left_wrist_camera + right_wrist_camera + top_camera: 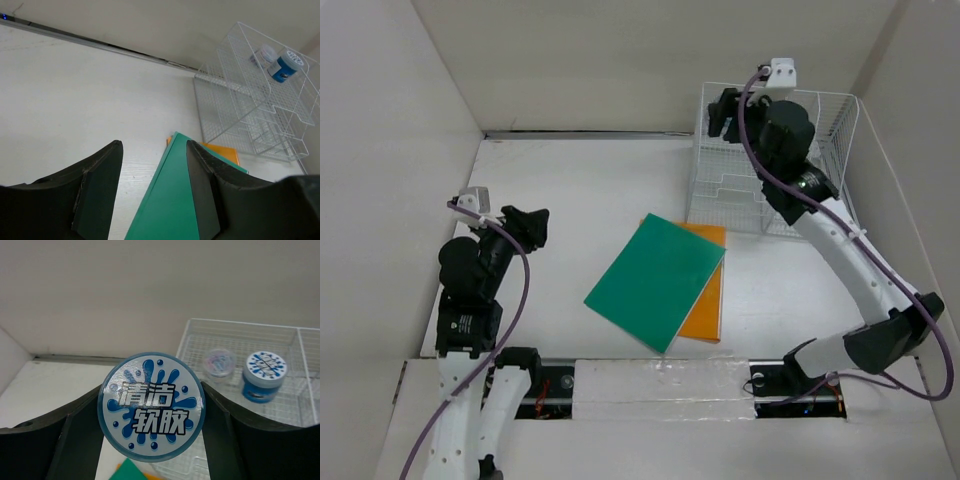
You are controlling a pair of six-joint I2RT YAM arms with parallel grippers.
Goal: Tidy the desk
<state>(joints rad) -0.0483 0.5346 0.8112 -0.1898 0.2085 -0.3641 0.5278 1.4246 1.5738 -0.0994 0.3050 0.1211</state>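
The white desk (570,200) holds a green folder (657,281) lying on an orange folder (705,305) at the middle. My right gripper (152,412) is shut on a round blue jar with a splash label (152,407), held above the left end of the white wire rack (815,130). In the rack's top tray sit a second blue jar (264,376) and a clear jar (220,362). My left gripper (527,226) is open and empty, high above the desk's left; the green folder's corner (175,200) shows between its fingers, farther off.
White walls close the desk on the left, back and right. The wire rack (250,100) stands at the back right corner with lower shelves. A metal strip (100,45) runs along the back wall's foot.
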